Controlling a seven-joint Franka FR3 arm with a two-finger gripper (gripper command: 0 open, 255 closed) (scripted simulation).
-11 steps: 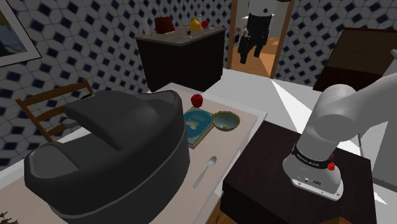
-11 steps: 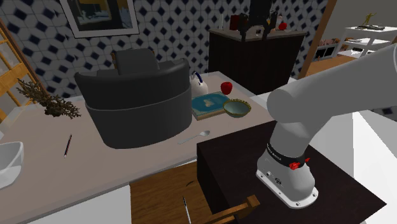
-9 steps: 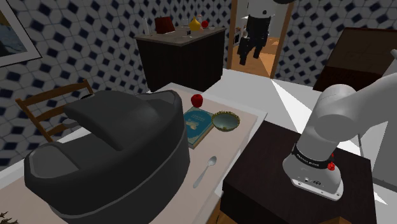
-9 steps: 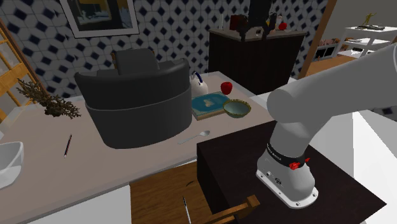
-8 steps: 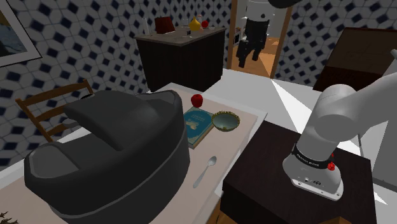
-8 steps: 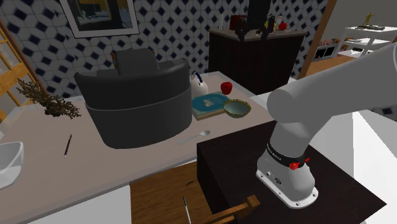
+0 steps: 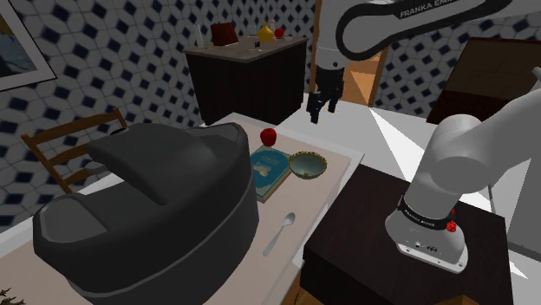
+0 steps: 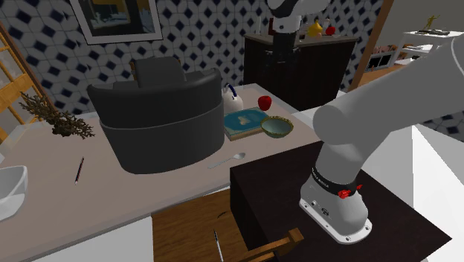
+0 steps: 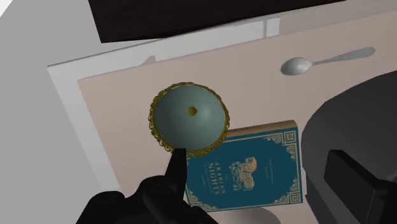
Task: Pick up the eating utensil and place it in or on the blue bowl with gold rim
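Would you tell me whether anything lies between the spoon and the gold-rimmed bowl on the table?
Nothing visible does. Bare table separates the spoon from the bowl; the blue book lies beside the bowl, off that line.

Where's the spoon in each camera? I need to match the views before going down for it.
Shoulder view: spoon lies low centre, on the table between the big dark object and the stand.
Second exterior view: spoon at centre, just right of the dark object.
Wrist view: spoon beside the dark object's edge, apart from the book.
Shared landmark: the gold-rimmed bowl.
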